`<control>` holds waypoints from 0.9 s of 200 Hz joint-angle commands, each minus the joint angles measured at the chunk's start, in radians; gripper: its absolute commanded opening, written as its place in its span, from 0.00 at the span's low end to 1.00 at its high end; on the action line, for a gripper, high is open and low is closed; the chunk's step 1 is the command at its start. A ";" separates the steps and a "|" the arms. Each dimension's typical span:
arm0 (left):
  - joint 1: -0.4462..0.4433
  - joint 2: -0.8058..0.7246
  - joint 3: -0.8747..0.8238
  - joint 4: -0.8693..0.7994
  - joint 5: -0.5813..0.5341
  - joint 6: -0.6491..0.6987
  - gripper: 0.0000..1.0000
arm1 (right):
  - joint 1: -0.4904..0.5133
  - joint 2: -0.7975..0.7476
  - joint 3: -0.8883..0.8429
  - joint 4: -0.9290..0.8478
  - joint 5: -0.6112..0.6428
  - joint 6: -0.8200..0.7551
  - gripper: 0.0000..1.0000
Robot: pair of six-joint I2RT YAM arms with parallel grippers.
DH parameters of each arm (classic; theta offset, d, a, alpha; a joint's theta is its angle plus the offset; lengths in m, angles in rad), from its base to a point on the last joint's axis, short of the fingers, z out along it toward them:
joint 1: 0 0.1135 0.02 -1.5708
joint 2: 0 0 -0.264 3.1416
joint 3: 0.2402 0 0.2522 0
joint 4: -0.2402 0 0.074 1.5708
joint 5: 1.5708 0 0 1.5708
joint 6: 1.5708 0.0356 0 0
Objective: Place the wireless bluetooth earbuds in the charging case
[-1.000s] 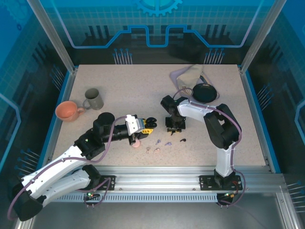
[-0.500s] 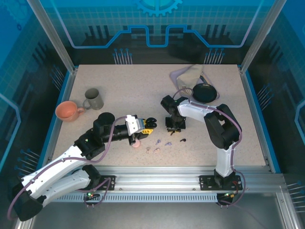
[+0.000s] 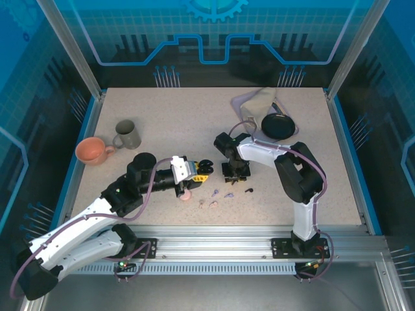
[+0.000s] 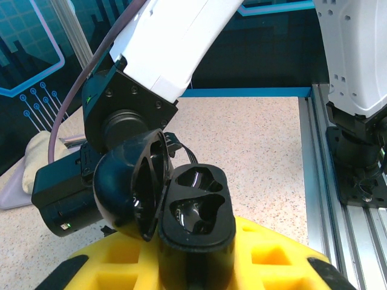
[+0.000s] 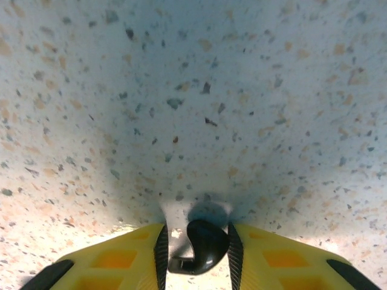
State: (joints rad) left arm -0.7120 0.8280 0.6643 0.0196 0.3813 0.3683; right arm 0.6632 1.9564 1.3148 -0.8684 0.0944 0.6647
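My left gripper [image 3: 196, 170] is shut on a black charging case [image 4: 196, 214] and holds it upright. The case's lid [image 4: 130, 184] is swung open to the left, and both wells are empty. My right gripper [image 5: 195, 251] points down close over the table, just right of the case [image 3: 206, 164]. Its jaws stand narrowly apart around a black earbud [image 5: 204, 244], which touches the right pad and leaves a thin gap at the left. Another black earbud [image 3: 249, 190], two lavender earbuds [image 3: 215, 192] and two pale pink earbuds [image 3: 202, 203] lie loose in front.
A pink round case [image 3: 185, 195] lies under the left wrist. An orange cup [image 3: 91, 150] and a grey mug [image 3: 128, 135] stand at the left. A black round case [image 3: 277, 125] and a beige pouch [image 3: 256, 100] sit at the back right.
The right gripper has shifted slightly left, towards the held case, and its jaws have parted a little. The left arm and the case have not moved.
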 commanded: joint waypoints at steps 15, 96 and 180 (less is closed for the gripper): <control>-0.007 -0.010 -0.005 -0.002 -0.003 0.003 0.03 | 0.013 -0.009 0.002 -0.076 0.062 -0.010 0.36; -0.007 -0.004 0.012 -0.024 -0.006 0.008 0.03 | 0.009 -0.040 0.008 -0.037 0.004 -0.041 0.39; -0.007 -0.009 0.011 -0.025 -0.002 0.013 0.03 | -0.027 -0.006 0.027 -0.023 -0.009 -0.011 0.38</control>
State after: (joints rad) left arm -0.7120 0.8284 0.6643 0.0040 0.3809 0.3687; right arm 0.6514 1.9430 1.3190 -0.8890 0.0937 0.6357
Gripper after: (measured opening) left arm 0.217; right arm 0.384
